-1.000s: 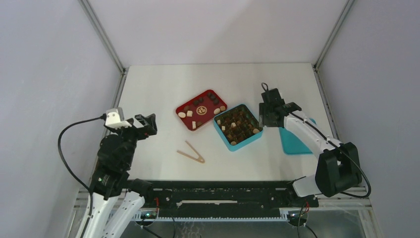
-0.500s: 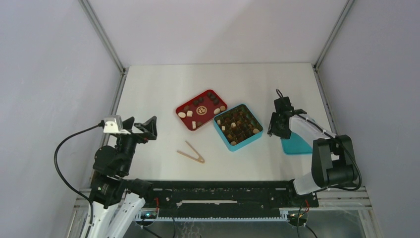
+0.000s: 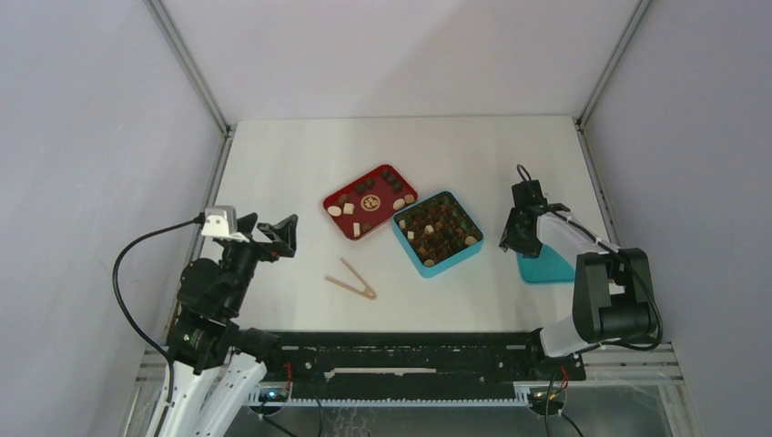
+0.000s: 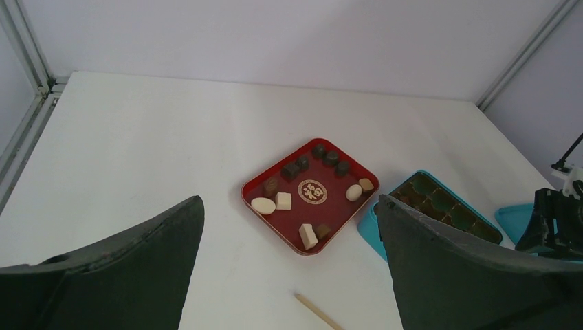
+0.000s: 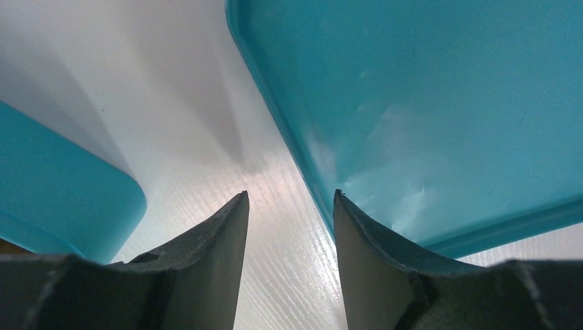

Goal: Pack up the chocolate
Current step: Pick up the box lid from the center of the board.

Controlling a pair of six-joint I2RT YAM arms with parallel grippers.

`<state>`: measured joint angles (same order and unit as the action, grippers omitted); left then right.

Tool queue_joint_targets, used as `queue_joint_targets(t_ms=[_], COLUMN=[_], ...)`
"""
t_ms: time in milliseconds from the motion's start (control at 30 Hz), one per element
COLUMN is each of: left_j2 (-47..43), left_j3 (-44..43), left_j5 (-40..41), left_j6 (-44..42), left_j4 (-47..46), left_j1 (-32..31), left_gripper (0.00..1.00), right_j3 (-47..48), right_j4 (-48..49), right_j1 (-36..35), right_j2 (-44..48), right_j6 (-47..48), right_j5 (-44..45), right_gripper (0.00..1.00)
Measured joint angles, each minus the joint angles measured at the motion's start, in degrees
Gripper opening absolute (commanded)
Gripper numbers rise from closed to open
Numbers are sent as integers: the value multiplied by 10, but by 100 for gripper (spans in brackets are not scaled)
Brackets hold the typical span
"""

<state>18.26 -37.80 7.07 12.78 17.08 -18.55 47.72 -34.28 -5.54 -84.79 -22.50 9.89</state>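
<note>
Several chocolate pieces (image 3: 349,208), dark, tan and cream, lie on the red tray (image 3: 339,198); they also show in the left wrist view (image 4: 262,205). More pieces sit in the grid of the teal box (image 3: 408,248). My left gripper (image 3: 278,235) is open and empty, held above the table left of the tray (image 4: 256,189). My right gripper (image 3: 512,238) is open and empty, low over the table between the box and the teal lid (image 3: 546,266). In the right wrist view its right finger (image 5: 385,261) is at the lid's edge (image 5: 426,103).
Tan wooden tongs (image 3: 351,279) lie on the white table in front of the tray; their tip shows in the left wrist view (image 4: 317,313). The teal box wall (image 5: 62,199) is close on the left of my right gripper. Grey walls enclose the table.
My right gripper has moved from the box's right edge to the right and down to the lid's left edge. My left arm has shifted a little to the right.
</note>
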Motion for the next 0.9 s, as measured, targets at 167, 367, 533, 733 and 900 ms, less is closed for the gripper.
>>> queue_joint_targets(t_ms=[167,367,533,733,900], left_j2=[0,0,5,23,43], left_j3=[0,0,0,0,0], left_j5=[-3,-5,-21,-34,-34], left_j6=[-3,-3,-3,2,20], left_j4=[0,-1,-1,0,0], left_j1=[0,0,0,0,0], left_gripper=[100,100,100,100,100], right_j3=[0,0,14,23,23], right_j4=[9,13,16,37,42], right_j1=[10,15,22,22,15], right_j2=[-9,-33,-49,-61,-59], right_j6=[0,1,2,6,7], right_j5=[-1,-17,-25,-35,-36], right_gripper=[53,41,20,1,0])
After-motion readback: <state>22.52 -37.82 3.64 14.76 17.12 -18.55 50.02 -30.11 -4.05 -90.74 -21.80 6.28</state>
